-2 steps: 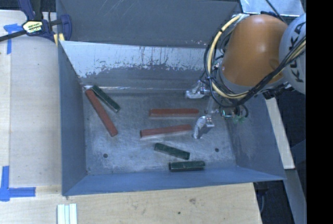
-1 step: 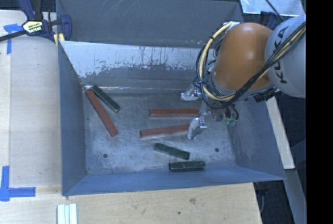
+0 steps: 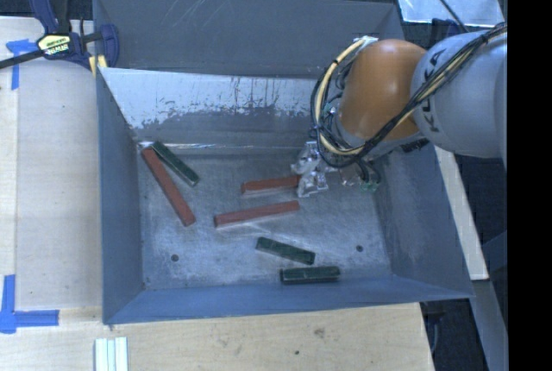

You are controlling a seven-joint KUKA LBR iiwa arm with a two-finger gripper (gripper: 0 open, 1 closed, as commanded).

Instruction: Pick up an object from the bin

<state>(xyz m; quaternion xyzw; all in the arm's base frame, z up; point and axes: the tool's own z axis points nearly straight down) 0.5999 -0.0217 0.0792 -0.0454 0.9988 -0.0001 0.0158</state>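
Orange wrist cover (image 3: 379,93) rides highest over the bin (image 3: 121,214), with the hand (image 3: 310,172) below it, low at the right end of a short reddish-brown stick (image 3: 267,185) on the middle of the floor. Whether the hand is spread or pressed together I cannot tell. Just nearer lies a second brown stick (image 3: 256,215), and beyond it a dark green bar (image 3: 285,251). This looks like the approach step. The next move calls for closing squarely across the stick, then lifting.

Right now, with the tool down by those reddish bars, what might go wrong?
The tool is at the right end of the upper red-brown bar, so it might catch only the tip and let it slip. The second red-brown bar lies close below and could get nudged.
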